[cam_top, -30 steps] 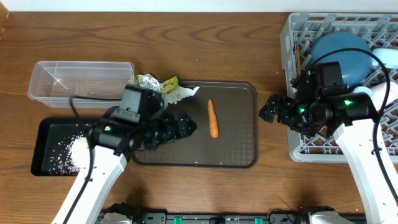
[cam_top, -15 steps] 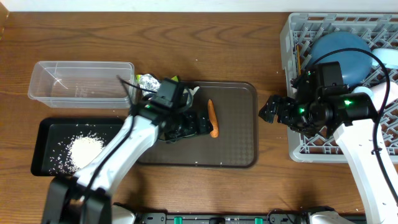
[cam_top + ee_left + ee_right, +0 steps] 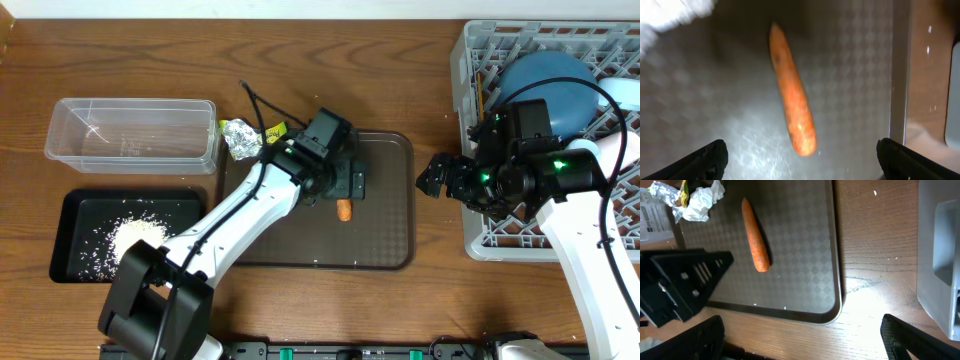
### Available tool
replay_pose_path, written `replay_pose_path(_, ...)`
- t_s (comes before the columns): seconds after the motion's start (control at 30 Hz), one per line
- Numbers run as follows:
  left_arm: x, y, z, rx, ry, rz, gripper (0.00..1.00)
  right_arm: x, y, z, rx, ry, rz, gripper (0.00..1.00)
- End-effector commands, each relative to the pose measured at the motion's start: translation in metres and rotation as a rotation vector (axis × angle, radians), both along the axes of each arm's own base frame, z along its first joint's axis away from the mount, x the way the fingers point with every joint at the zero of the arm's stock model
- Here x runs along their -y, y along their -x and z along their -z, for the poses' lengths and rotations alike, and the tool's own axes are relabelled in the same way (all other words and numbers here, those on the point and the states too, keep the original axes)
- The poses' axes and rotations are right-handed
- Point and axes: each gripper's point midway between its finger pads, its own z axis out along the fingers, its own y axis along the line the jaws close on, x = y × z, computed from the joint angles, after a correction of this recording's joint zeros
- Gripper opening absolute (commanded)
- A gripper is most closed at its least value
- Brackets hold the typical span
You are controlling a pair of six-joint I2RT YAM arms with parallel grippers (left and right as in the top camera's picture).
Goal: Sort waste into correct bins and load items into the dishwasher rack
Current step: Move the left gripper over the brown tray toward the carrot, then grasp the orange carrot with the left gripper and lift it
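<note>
I had L gripper [image 3: 348, 184] wide apart, directly over the carrot [image 3: 792, 110] lying mid brown tray [image 3: 385, 240]. R gripper [image 3: 432, 178] also apart, empty, btwn tray and rack [image 3: 470, 60].

Brown wooden table [image 3: 380, 80] with wavy, darker grain fills the overhead view. Along its far edge, at 12 o'clock, runs a thin pale strip [image 3: 250, 10], wall or ledge, too narrow to tell which. The light is even, with only faint shadows. In the right wrist view a bright glare patch [image 3: 862, 287] lies on the wood at 4 o'clock
</note>
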Motion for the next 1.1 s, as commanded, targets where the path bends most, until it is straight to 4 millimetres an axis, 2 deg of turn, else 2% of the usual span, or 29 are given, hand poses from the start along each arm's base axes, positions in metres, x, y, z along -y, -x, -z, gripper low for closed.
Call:
replay_pose_path(0.0, -0.011, -0.021, 0.003, 0.043, -0.069, -0.064, 0.98, -0.003, 0.001, 0.003, -0.008, 0.000, -0.008, 0.99)
replay_pose_path(0.23, 0.003, -0.020, 0.030, -0.013, -0.119, -0.023, 0.98, -0.003, 0.001, 0.003, -0.008, 0.000, -0.008, 0.99)
replay_pose_path(0.63, 0.000, -0.007, 0.089, -0.092, -0.267, -0.012, 0.98, -0.003, 0.001, 0.003, -0.008, 0.000, -0.008, 0.99)
replay_pose_path(0.73, 0.001, -0.003, 0.098, -0.102, -0.292, -0.001, 0.98, -0.003, 0.001, 0.003, -0.008, 0.000, -0.008, 0.99)
replay_pose_path(0.9, 0.004, 0.000, 0.099, -0.086, -0.319, 0.012, 0.99, -0.003, 0.001, 0.002, -0.009, 0.000, -0.008, 0.99)
replay_pose_path(0.93, 0.004, 0.000, 0.099, -0.086, -0.319, 0.014, 0.96, -0.003, 0.001, 0.003, -0.008, 0.000, -0.008, 0.99)
replay_pose_path(1.03, 0.005, 0.000, 0.099, -0.087, -0.318, 0.013, 0.82, -0.003, 0.001, 0.003, -0.008, 0.000, -0.008, 0.99)
replay_pose_path(1.07, 0.005, 0.000, 0.099, -0.087, -0.317, 0.010, 0.80, -0.003, 0.001, 0.003, -0.008, 0.000, -0.008, 0.99)
